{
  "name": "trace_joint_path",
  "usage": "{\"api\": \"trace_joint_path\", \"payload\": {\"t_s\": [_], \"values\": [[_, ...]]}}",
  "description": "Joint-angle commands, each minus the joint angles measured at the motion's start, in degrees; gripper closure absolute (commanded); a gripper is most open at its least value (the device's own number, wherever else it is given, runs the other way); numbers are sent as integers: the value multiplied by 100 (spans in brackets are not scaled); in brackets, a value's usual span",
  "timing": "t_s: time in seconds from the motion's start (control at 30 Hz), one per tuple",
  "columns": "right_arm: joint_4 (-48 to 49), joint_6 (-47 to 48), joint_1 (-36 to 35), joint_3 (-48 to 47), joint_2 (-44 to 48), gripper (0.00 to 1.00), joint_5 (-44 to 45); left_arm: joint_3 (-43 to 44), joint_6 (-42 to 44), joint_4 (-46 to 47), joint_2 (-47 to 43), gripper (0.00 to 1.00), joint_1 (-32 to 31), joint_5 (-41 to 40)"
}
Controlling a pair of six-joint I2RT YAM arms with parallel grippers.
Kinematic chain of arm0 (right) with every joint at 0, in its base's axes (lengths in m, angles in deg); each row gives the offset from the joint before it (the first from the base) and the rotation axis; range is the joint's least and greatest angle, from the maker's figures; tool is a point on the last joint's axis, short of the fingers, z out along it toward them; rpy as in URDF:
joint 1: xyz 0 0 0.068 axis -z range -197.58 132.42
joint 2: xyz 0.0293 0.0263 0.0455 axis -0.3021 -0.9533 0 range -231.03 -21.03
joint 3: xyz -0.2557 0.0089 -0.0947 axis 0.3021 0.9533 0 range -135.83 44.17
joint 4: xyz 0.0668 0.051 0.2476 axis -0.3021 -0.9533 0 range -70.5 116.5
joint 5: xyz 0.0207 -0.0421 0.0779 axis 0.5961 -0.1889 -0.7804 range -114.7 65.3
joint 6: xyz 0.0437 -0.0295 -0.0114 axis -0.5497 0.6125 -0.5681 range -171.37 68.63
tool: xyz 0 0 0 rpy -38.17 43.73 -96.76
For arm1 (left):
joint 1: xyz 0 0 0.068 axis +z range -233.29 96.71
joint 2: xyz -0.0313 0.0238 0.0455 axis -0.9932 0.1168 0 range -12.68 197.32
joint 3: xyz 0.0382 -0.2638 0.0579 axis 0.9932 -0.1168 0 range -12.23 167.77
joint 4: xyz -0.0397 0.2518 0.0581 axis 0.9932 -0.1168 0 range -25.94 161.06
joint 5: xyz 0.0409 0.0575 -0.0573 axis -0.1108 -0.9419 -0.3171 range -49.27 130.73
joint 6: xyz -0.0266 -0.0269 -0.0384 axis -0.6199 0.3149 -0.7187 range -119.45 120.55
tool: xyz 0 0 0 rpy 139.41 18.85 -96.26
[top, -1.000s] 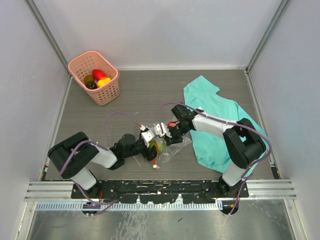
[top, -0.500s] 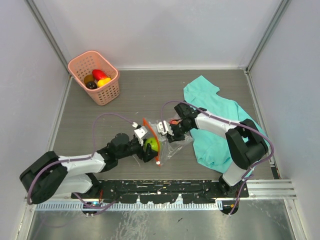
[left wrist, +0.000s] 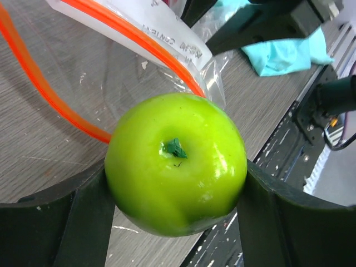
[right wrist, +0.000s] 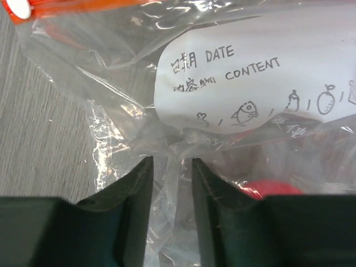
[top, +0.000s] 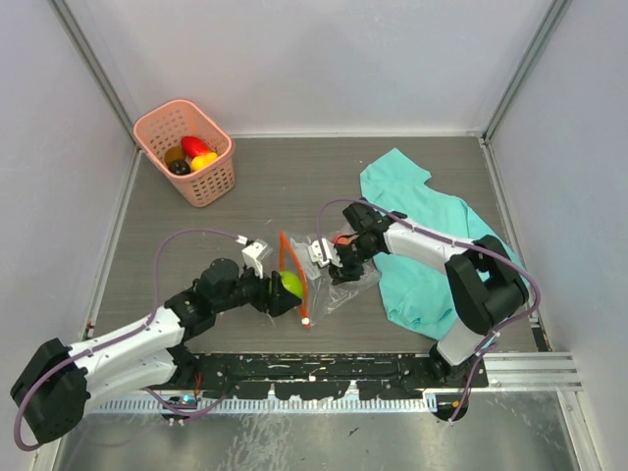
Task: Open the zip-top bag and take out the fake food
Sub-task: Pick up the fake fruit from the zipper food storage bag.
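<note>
Hauls glossy green plastic apple (left wrist: 175, 164) leftward, just clear of crinkly clear zip-top bag (top: 345, 282)'s orange mouth, left gripper (top: 286, 288) clamped around it. Loosens right gripper (right wrist: 168, 167), jaws slightly parted astride bag film. Pink plastic basket (top: 212, 186): far back-left.

My apple (left wrist: 175, 161) is glossy bright green with a darker green stem spot, between my black left fingers (left wrist: 83, 222). The bag (right wrist: 111, 83) is clear, its zip strip (left wrist: 39, 83) orange, slider (right wrist: 16, 6) white, label (right wrist: 250, 72) white with black writing and little drawings; a red piece (right wrist: 267, 189) shows through. My right fingers (right wrist: 130, 217) are black too. The cloth (top: 422, 216) is teal, the basket (top: 211, 182) pink, the table (top: 294, 177) grey woodgrain.
</note>
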Motion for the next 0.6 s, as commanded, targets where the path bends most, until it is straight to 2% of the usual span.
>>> {"api": "trace_joint_path", "payload": {"t_s": [0.0, 0.1, 0.27, 0.57], "values": [[-30, 128, 28, 36, 461, 56, -240, 437, -597, -326, -208, 73, 190, 61], [-39, 137, 27, 70, 630, 48, -314, 570, -729, -445, -262, 73, 351, 225], [-286, 219, 35, -23, 878, 39, -330, 779, -812, -525, -367, 73, 719, 444], [-1047, 357, 36, -422, 940, 38, -355, 1214, -1007, -468, -358, 75, 1797, 1153]]}}
